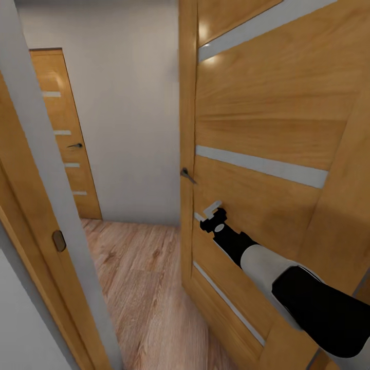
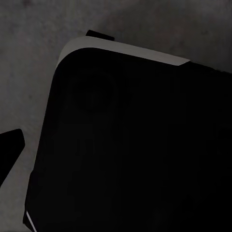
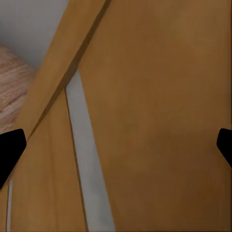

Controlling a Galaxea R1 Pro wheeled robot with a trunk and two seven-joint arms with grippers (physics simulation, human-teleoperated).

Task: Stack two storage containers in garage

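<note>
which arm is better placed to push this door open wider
Right. Its hand is already up against the wooden door, just below the handle, fingers spread. The left wrist view looks down at dark floor.

Open door (image 1: 267,154) stands at right, swung inward, its handle (image 1: 187,176) on the far edge. Right gripper (image 1: 210,211) sits just beside the door face, below the handle. Doorframe (image 1: 46,205) at left. Plank floor (image 1: 139,288) between them. Second door (image 1: 64,133) behind, in the far left wall.
</note>
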